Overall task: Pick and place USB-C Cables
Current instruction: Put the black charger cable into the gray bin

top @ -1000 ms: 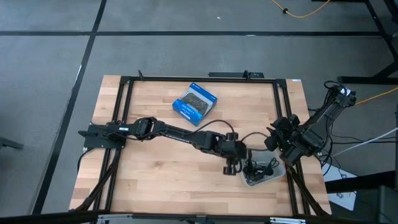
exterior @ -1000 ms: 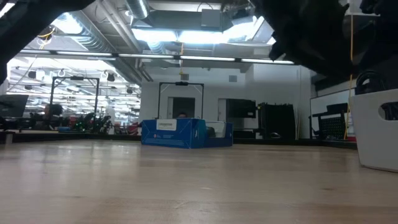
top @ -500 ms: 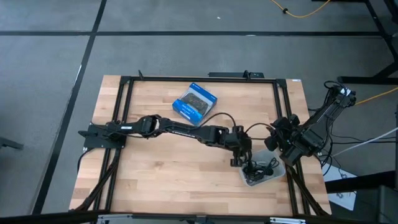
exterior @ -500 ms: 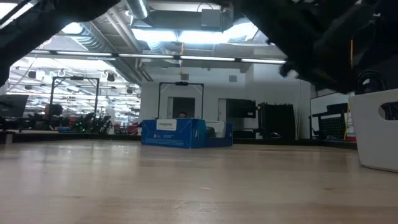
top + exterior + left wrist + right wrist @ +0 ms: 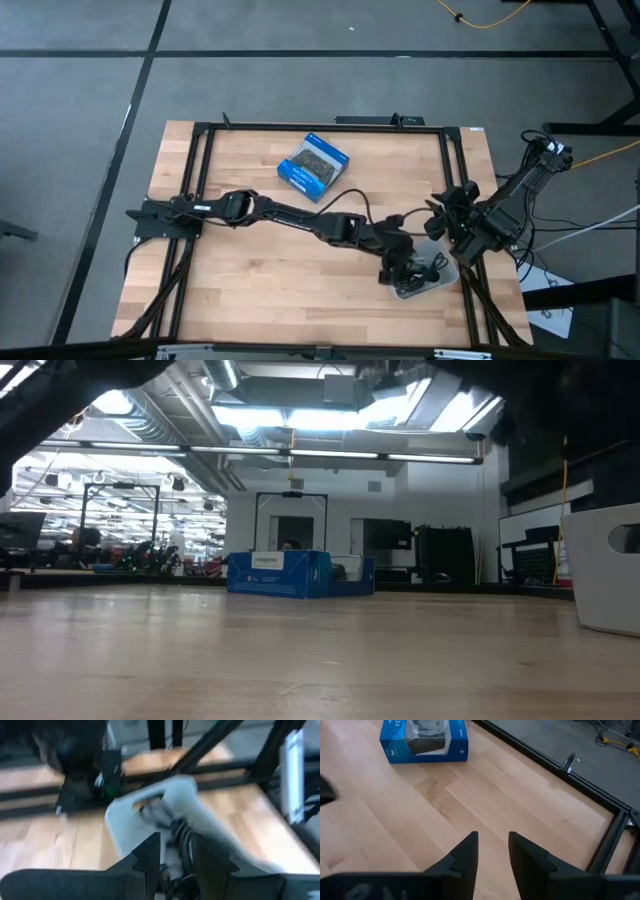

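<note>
A small pale bin (image 5: pixel 428 284) stands near the table's near right corner, and dark coiled USB-C cables (image 5: pixel 424 267) lie inside it. My left arm reaches across the table, with my left gripper (image 5: pixel 394 271) over the bin's left part. In the blurred left wrist view, the left gripper (image 5: pixel 175 847) has its fingers close together with a dark cable (image 5: pixel 176 834) between them, above the bin (image 5: pixel 210 815). My right gripper (image 5: pixel 441 222) waits by the table's right edge. In its wrist view the right gripper (image 5: pixel 493 845) is slightly open over bare wood. My left gripper has a dark USB-C cable (image 5: pixel 174 857) between its two fingers. It comes from above, slanting toward the table's right side. The cable runs on from the fingers into the bin. Blur hides which part of the cable the fingers are on.
A blue-and-black box (image 5: pixel 313 165) lies toward the far middle of the table, also seen as the box (image 5: pixel 280 573) and the box (image 5: pixel 425 737). A black frame (image 5: pixel 320 127) edges the table. Bare wood fills the left and near parts. The bin's wall (image 5: pixel 605 565) shows at right.
My left gripper rose a little just left of the bin and moved toward the table's right edge. It then came down over the bin's left part. My right arm kept still.
</note>
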